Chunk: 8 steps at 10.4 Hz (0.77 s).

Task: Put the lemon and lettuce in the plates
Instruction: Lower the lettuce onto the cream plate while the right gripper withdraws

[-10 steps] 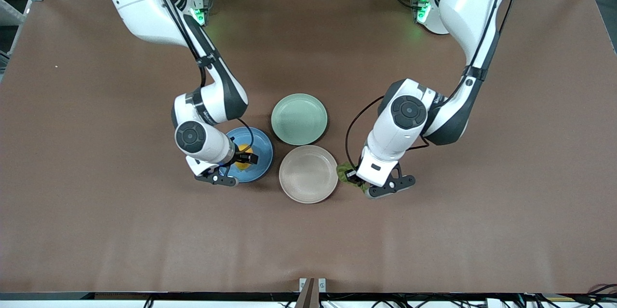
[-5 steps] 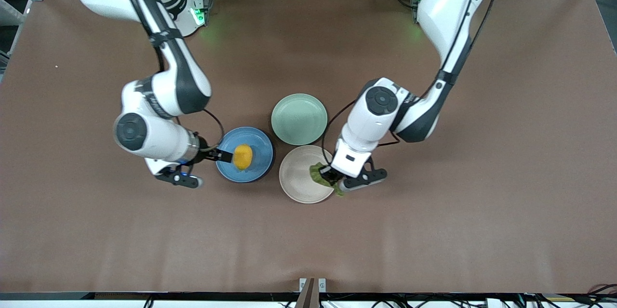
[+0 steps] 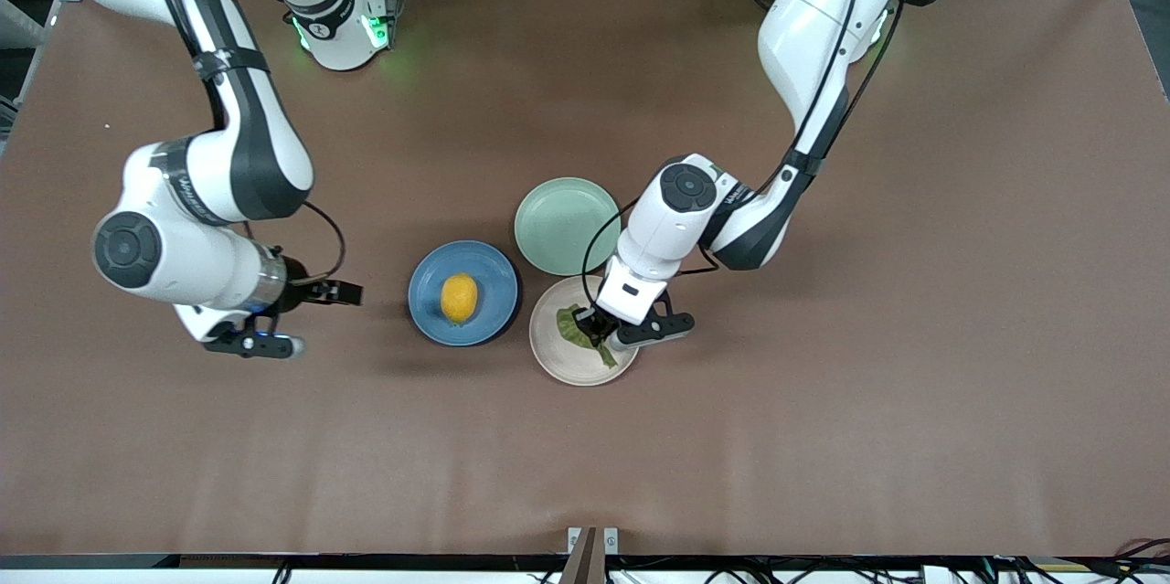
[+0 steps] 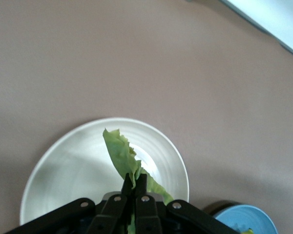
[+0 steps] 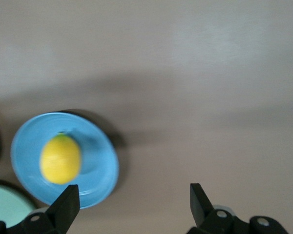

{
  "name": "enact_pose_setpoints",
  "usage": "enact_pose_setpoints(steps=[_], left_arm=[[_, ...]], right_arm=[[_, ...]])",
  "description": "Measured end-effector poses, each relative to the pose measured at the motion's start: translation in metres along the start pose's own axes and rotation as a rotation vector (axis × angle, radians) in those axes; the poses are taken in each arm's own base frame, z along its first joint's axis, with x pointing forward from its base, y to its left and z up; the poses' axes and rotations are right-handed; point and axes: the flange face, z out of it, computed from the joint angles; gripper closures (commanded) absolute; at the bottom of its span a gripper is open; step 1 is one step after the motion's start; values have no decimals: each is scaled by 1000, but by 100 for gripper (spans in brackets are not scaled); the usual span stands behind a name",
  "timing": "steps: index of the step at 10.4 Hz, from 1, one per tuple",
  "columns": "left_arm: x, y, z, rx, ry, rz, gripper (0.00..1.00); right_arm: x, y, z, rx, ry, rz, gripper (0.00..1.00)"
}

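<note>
The yellow lemon (image 3: 459, 298) lies in the blue plate (image 3: 484, 269), with nothing touching it. My right gripper (image 3: 347, 293) is open and empty over the bare table, off that plate toward the right arm's end. The right wrist view shows the lemon (image 5: 60, 159) on the blue plate (image 5: 95, 161), off to one side of the wide-open right gripper (image 5: 134, 200). My left gripper (image 3: 590, 328) is shut on the green lettuce (image 3: 572, 326) over the pale beige plate (image 3: 558, 355). In the left wrist view the lettuce (image 4: 119, 153) sticks out from the left gripper (image 4: 135, 180) above that plate (image 4: 63, 165).
A pale mint-green plate (image 3: 567, 226) sits farther from the front camera, close against the beige plate only. The brown table (image 3: 823, 429) stretches wide around the three plates. The blue plate's rim (image 4: 244, 219) shows at the edge of the left wrist view.
My right gripper has let go of the lemon and pulled back off the blue plate toward the right arm's end. My left gripper has carried the lettuce from beside the beige plate to over it.
</note>
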Motion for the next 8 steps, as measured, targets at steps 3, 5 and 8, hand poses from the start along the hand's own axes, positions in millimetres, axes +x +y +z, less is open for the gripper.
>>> enact_pose_setpoints(steps=[3, 5, 8], left_arm=[[-16, 4, 8, 6, -9, 17, 0], [-16, 4, 9, 7, -6, 19, 0], [3, -2, 2, 8, 15, 1, 0]], right_arm=[[-5, 59, -21, -11, 18, -45, 0], [-14, 86, -39, -41, 40, -59, 0], [-39, 109, -70, -63, 68, -57, 0]])
